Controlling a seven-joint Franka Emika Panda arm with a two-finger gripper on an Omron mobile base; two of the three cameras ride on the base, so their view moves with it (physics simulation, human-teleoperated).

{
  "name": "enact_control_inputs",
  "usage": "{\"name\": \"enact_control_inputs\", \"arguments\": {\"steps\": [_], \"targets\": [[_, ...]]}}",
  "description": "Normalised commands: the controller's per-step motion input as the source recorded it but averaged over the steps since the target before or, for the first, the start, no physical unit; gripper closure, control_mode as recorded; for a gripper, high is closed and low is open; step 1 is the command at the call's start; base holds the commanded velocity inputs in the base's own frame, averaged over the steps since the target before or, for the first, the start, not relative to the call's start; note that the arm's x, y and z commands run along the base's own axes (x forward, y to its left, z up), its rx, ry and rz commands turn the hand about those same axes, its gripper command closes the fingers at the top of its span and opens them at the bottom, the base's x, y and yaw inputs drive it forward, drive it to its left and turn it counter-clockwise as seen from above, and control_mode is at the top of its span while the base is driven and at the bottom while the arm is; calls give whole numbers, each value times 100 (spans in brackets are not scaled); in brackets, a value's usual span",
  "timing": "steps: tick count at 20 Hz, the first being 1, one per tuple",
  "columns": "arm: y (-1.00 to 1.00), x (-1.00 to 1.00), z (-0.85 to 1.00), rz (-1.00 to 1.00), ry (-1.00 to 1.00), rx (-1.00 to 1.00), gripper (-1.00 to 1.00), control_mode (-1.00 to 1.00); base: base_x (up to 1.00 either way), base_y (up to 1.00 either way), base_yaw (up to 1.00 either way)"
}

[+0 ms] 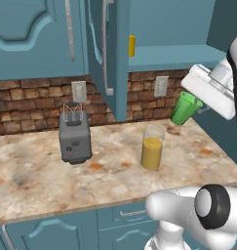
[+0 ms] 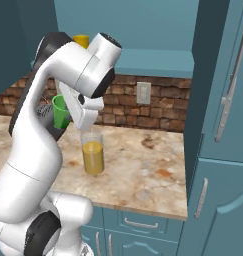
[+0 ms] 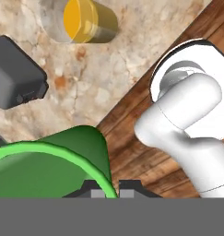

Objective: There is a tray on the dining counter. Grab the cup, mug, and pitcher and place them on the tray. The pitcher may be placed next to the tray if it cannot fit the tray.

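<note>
My gripper (image 3: 111, 191) is shut on the rim of the green cup (image 3: 49, 168), with the rim pinched between the two fingertips. The cup (image 1: 185, 108) hangs tilted in the air near the front edge of the kitchen counter, clear of its top; it also peeks out behind my arm (image 2: 59, 111). The pitcher (image 1: 152, 147) of orange liquid stands upright on the counter, below and beyond the cup (image 2: 93, 152) (image 3: 83, 20). The yellow mug (image 1: 132, 45) sits on the shelf of the open wall cabinet (image 2: 81, 40). The tray and the dining counter are out of view.
A grey toaster (image 1: 75, 136) stands on the marbled counter (image 1: 37, 171) to the left of the pitcher. An open cabinet door (image 1: 108, 53) juts out above the counter between toaster and cup. A brick wall with outlets (image 1: 160, 86) backs the counter. Tall teal cabinets (image 2: 223, 125) stand at the right.
</note>
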Motion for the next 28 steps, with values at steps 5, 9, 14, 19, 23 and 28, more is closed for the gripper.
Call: {"name": "enact_control_inputs", "arguments": {"steps": [5, 9, 14, 19, 23, 28], "targets": [[5, 14, -45, 0, 4, -9, 100, -100, 0, 0, 0], [0, 0, -16, 0, 0, -3, 100, 100, -14, 0, 0], [0, 0, 0, 0, 0, 0, 100, 100, -86, 0, 0], [0, 0, 0, 0, 0, 0, 100, 100, -79, 8, 4], [0, 0, 0, 0, 0, 0, 100, 100, -21, 44, 56], [0, 0, 0, 0, 0, 0, 100, 100, 0, 47, 91]]}}
